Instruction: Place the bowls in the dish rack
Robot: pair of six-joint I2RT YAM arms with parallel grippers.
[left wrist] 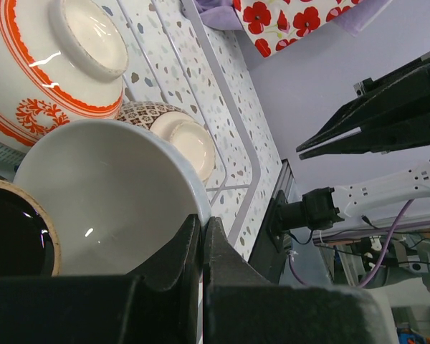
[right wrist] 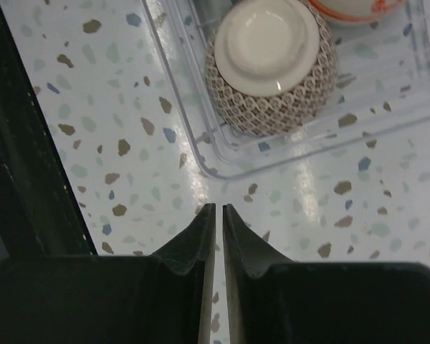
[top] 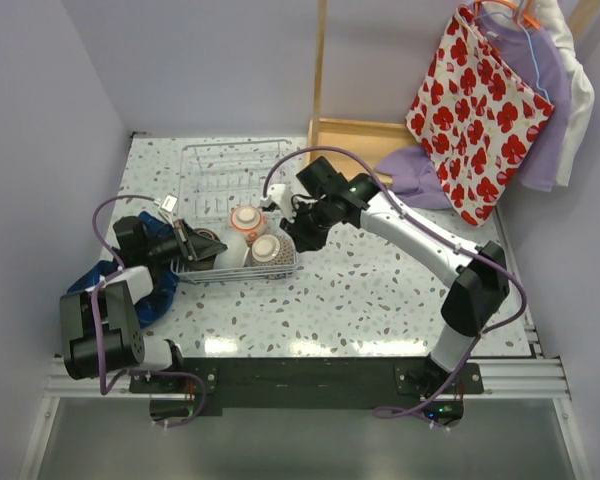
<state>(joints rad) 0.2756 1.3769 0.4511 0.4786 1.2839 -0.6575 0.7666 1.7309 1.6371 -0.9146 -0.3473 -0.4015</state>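
1. At the left, the left gripper [top: 187, 243] lies at the near left end of the dish rack [top: 230, 160], above a blue cloth [top: 130, 285]. From overhead its fingers are too dark to read.
2. Its own wrist camera shows the fingers pressed together, tips at the rim of the white bowl [left wrist: 107, 193]. I cannot tell whether that rim is nipped between them.
3. In the same view the dark brown bowl [left wrist: 11, 236] is cut off at the left edge and the orange-patterned bowl [left wrist: 43, 72] at the top.
4. All 4 bowls crowd the near end of the rack. From above, the white bowl is plainly visible among the others.
5. The net-patterned bowl [right wrist: 272, 107] sits bottom-up in the near right corner of the rack. The right wrist camera shows only a sliver of the orange-patterned bowl beyond it.
6. The right gripper [right wrist: 218, 208] hangs over the speckled table [top: 380, 300], just right of that corner and apart from the net-patterned bowl. Its fingers are drawn to a thin slit with nothing between them.
7. At the far right, the wooden box [top: 355, 140], purple cloth [top: 420, 178] and red-flowered bag [top: 480, 110] appear in the overhead view.
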